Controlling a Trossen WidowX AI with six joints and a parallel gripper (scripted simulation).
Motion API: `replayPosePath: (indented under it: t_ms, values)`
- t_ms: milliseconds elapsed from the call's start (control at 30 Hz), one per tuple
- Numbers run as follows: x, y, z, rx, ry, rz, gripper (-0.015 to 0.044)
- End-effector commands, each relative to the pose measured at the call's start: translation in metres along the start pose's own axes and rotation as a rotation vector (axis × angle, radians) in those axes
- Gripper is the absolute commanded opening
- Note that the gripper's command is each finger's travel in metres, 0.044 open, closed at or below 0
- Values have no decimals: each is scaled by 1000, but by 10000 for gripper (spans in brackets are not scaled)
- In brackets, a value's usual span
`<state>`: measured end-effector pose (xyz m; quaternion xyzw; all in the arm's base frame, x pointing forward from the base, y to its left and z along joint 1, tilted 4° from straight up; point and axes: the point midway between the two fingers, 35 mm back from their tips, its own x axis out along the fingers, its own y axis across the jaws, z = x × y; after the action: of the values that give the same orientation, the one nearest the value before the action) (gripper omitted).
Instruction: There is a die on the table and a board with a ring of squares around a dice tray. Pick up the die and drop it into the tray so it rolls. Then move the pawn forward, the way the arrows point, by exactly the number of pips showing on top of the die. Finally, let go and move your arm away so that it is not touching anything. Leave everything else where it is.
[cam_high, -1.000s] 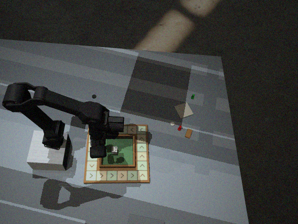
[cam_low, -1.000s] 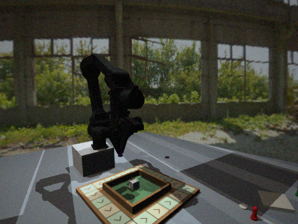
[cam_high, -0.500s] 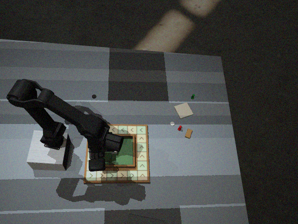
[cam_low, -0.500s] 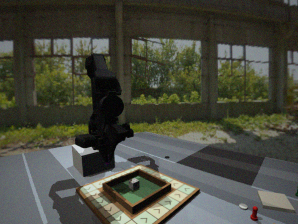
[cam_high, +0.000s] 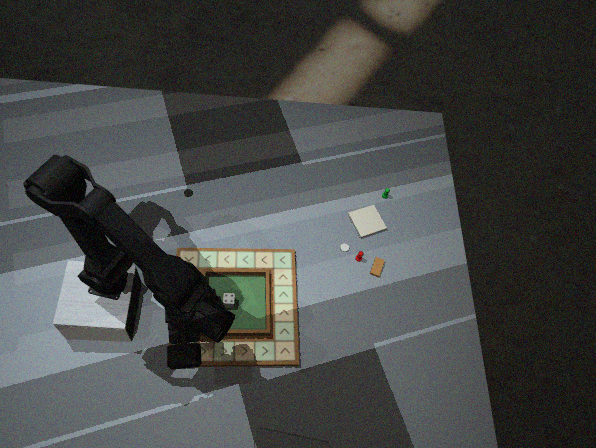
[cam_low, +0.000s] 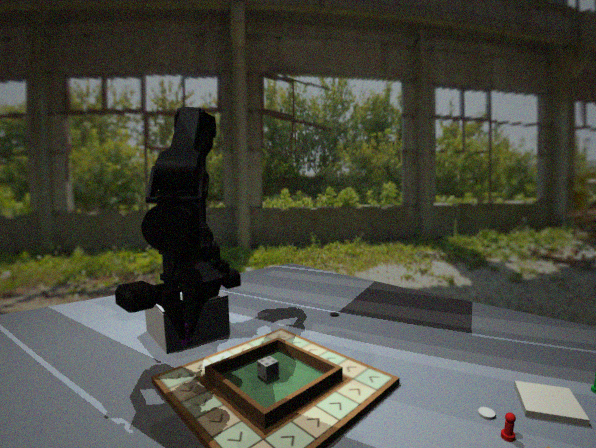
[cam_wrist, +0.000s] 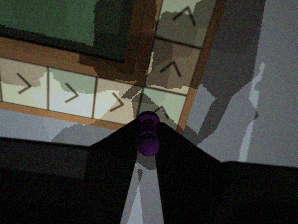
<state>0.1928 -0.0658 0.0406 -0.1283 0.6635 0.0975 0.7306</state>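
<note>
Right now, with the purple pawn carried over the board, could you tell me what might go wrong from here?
The hand grips the small purple pawn only at its fingertips, above the corner square; it could slip and land off target. The dark arm reaches low beside the wooden-rimmed green dice tray, so a careless sweep may nudge the white die and change its top face. Shadows cover the arrow squares, making the count easy to misjudge.

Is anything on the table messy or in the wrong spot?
Nothing looks spilled or broken. The die sits flat in the green tray, and the board lies flat. The one odd thing: the purple pawn isn't on a square; it's pinched in the gripper, above the board's corner.
</note>
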Motion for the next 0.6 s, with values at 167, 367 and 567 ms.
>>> replayPosePath:
  t_ms: [167,367,567]
  values:
    - [10,-16,-16,-6,4,6,0]
    - [24,-17,-15,-6,4,6,0]
    - [45,-16,-16,-6,4,7,0]
